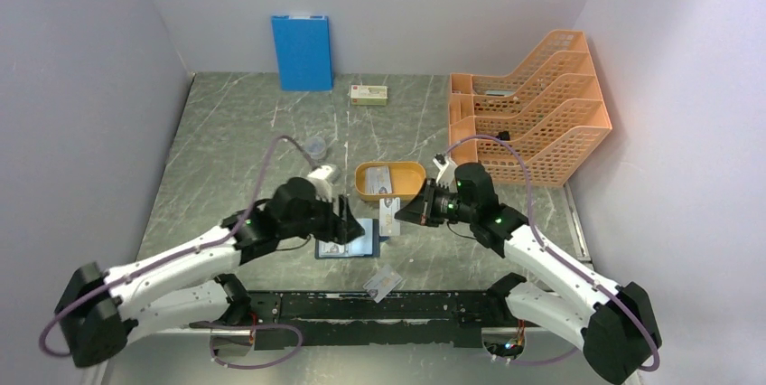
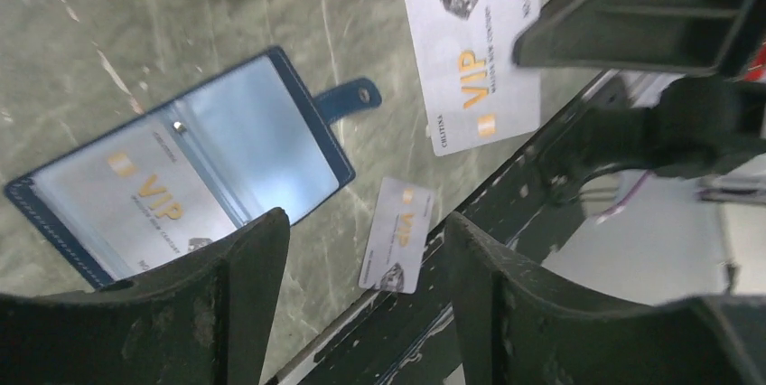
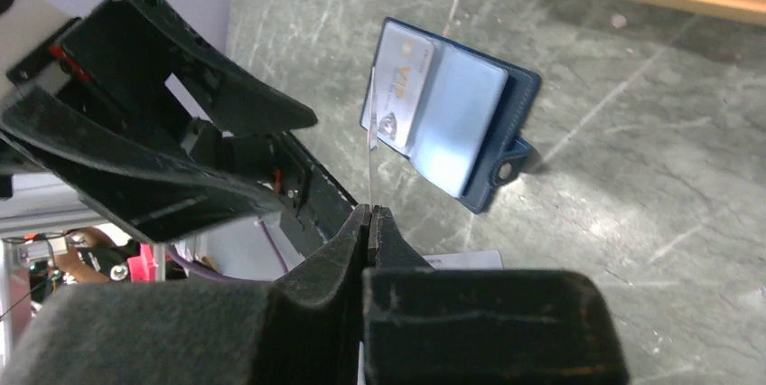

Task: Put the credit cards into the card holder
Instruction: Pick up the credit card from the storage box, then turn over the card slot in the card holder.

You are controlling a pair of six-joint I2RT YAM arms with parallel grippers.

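The navy card holder (image 1: 346, 240) lies open on the table, with one VIP credit card in a clear sleeve (image 2: 135, 204). My right gripper (image 1: 398, 213) is shut on a second credit card (image 2: 474, 51), held upright just right of the holder; in the right wrist view this card (image 3: 371, 141) is edge-on above the closed gripper (image 3: 370, 213). My left gripper (image 1: 348, 219) is open and empty over the holder's right side, and its fingers (image 2: 257, 249) frame a third card (image 2: 397, 233) lying near the table's front edge. The holder (image 3: 465, 127) also shows in the right wrist view.
An orange oval tray (image 1: 366, 188) with more cards stands just behind the grippers. A white box with a red label (image 1: 368, 94) and a blue board (image 1: 302, 51) are at the back. An orange file rack (image 1: 528, 118) is at the back right. A black rail (image 1: 379, 305) runs along the front edge.
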